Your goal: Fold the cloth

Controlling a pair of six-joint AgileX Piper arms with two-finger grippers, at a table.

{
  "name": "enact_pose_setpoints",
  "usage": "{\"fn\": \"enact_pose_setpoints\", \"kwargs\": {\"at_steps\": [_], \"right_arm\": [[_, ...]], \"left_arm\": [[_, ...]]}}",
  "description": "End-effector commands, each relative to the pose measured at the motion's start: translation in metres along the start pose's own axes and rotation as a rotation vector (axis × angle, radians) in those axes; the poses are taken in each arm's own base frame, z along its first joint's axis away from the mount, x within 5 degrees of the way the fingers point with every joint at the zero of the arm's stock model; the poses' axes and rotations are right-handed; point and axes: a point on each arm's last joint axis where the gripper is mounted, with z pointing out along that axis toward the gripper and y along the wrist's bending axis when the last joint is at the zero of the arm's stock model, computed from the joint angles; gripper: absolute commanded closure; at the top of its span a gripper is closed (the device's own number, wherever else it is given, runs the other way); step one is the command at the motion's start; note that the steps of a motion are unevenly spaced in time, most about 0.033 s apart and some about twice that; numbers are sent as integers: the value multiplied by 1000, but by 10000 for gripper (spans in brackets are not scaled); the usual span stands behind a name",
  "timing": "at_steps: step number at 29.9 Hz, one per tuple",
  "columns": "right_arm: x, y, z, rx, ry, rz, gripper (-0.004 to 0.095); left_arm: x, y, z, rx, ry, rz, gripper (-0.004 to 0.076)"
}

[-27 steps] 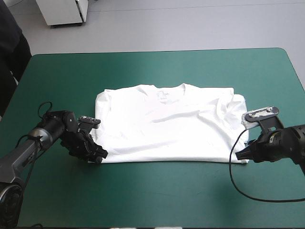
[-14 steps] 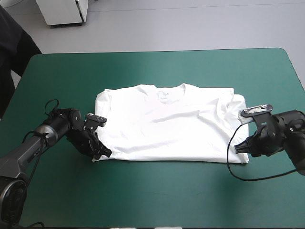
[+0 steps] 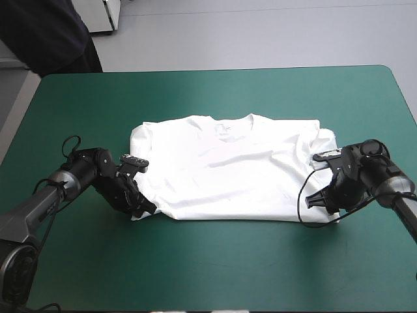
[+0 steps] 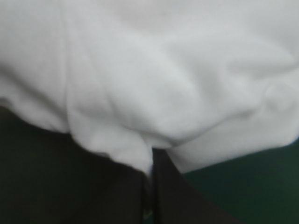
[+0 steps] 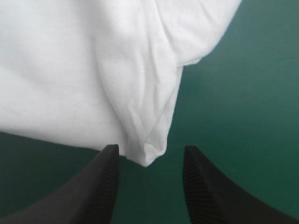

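Near-left hem corner: left gripper [image 3: 144, 208], black fingers [image 4: 180, 200] pressed together with a pinch of T-shirt [image 3: 228, 169] fabric between the tips. Near-right hem corner: right gripper [image 5: 150, 150], fingers [image 5: 100, 186] part open, the corner lying between them, clear of both. The T-shirt lies spread flat on the teal-green desk [image 3: 215, 267], central, collar toward the far edge
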Motion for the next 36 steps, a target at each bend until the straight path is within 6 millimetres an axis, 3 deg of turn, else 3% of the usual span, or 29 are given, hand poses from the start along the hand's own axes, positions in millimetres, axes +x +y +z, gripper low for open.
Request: {"fn": "enact_pose_setpoints", "kwargs": {"at_steps": [1,11,19,23,28,32,36], "right_arm": [[-6,-2,-5,5,-42,-6,487],[-10,-18,20,-51,7,88,487],[9,-12,46,-96,118,100,508],[10,-9,47,-134,121,90,618],[10,-8,47,-140,114,81,918],[8,-9,43,-139,110,79,925],[2,-15,18,-97,81,59,925]], "left_arm": [[-1,-8,9,58,-3,-29,746],[-1,-9,9,60,2,-24,746],[-1,-8,9,57,3,-18,746],[0,-7,9,47,8,-10,746],[0,-8,8,46,4,-3,746],[3,-10,0,44,5,12,746],[7,-17,-28,23,-23,39,746]]}}
